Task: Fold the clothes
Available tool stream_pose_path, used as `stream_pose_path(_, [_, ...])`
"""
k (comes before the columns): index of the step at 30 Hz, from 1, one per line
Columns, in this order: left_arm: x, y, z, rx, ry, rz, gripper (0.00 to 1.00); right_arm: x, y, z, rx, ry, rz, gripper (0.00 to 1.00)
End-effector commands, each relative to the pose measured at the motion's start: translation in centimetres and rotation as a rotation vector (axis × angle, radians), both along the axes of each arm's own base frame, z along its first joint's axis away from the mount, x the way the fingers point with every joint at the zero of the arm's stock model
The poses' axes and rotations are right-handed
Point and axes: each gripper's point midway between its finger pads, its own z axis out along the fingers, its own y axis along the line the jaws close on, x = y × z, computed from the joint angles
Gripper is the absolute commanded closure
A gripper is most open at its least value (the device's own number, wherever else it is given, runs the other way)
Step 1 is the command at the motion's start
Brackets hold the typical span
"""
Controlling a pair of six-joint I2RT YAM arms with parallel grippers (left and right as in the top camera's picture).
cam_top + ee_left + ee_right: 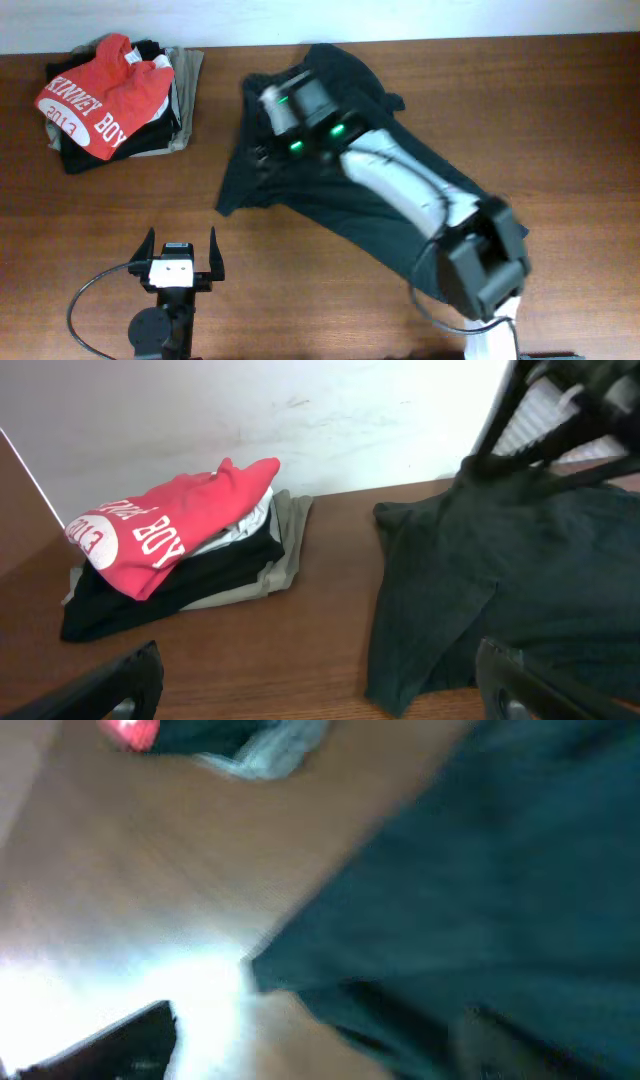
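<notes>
Two arms work at a brown wooden table point(560, 120), shown from above and from each wrist.

Centre to right: the dark T-shirt point(320, 215) lies loosely spread and rumpled on the tabletop, unfolded. It runs from near the far edge down toward the base of the right arm point(400, 185), which stretches across it. The shirt's lower left corner ends on bare wood.

The right claw point(310, 1035) is over the upper left part of the shirt. Its wrist view is smeared, yet one finger shows at the lower left and a dim second shape at the lower right. The jaws therefore appear spread wide, with the shirt's edge and bare wood between them. Seen from the left wrist, the cloth beneath that claw rises to a small peak.

Lower left: the left claw point(181, 255) hangs over bare wood, jaws spread wide and empty, well apart from the shirt.

Upper left: a pile of folded clothes lies separate from the dark shirt. A red T-shirt point(100, 95) with white lettering is on top and black garments point(90, 155) lie below. A beige garment point(188, 95) is on the side nearer the dark shirt.
</notes>
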Motion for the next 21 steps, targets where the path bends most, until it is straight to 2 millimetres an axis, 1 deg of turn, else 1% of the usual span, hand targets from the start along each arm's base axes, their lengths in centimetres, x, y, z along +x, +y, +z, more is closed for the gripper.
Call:
stream_pose_path(1, [0.0,-0.1,-0.2,0.015,0.0,-0.008,0.01,2.2,-7.5,8.0,0.2,0.022,-0.072,0.01])
stream_pose_path(2, [0.0,-0.1,-0.2,0.015,0.0,-0.008,0.01,2.1,-9.1,8.8,0.256,0.061,-0.065,0.01])
stream_pose_path(3, [0.0,-0.1,-0.2,0.015,0.0,-0.008,0.01,2.0,-10.8,8.8,0.278,0.108,-0.083,0.01])
stream_pose_path(4, [0.0,-0.1,-0.2,0.015,0.0,-0.008,0.01,2.4,-14.0,7.8,0.252,0.159,-0.155,0.01])
stream_pose_path(5, [0.0,-0.1,-0.1,0.015,0.0,-0.008,0.01,2.8,-18.7,5.3,0.143,0.219,-0.291,0.01])
stream_pose_path(7, [0.0,-0.1,-0.2,0.015,0.0,-0.008,0.01,2.3,-24.9,2.3,-0.003,0.329,-0.509,0.01])
stream_pose_path(9, [0.0,-0.1,-0.2,0.015,0.0,-0.008,0.01,-0.1,-31.8,0.1,-0.148,0.477,-0.745,0.01])
stream_pose_path(10, [0.0,-0.1,-0.2,0.015,0.0,-0.008,0.01,-1.4,-33.3,-0.2,-0.184,0.525,-0.787,0.01])
stream_pose_path(11, [0.0,-0.1,-0.2,0.015,0.0,-0.008,0.01,-2.6,-34.1,-0.3,-0.206,0.572,-0.806,0.01])
stream_pose_path(12, [0.0,-0.1,-0.2,0.015,0.0,-0.008,0.01,-3.5,-34.4,-0.4,-0.224,0.604,-0.811,0.01])
stream_pose_path(14, [0.0,-0.1,-0.2,0.015,0.0,-0.008,0.01,-5.9,-34.0,-0.2,-0.279,0.679,-0.804,0.01])
stream_pose_path(15, [0.0,-0.1,-0.2,0.015,0.0,-0.008,0.01,-7.2,-34.3,0.2,-0.34,0.702,-0.847,0.01])
stream_pose_path(16, [0.0,-0.1,-0.2,0.015,0.0,-0.008,0.01,-8.3,-34.8,1.0,-0.407,0.693,-0.902,0.01])
stream_pose_path(17, [0.0,-0.1,-0.2,0.015,0.0,-0.008,0.01,-9.3,-34.7,2.2,-0.44,0.654,-0.922,0.01])
stream_pose_path(18, [0.0,-0.1,-0.2,0.015,0.0,-0.008,0.01,-10.4,-34.2,3.3,-0.435,0.624,-0.909,0.01])
stream_pose_path(20, [0.0,-0.1,-0.1,0.015,0.0,-0.008,0.01,-12.3,-34.0,3.6,-0.425,0.618,-0.922,0.01])
stream_pose_path(21, [0.0,-0.1,-0.2,0.015,0.0,-0.008,0.01,-13.7,-33.9,2.8,-0.429,0.632,-0.918,0.01])
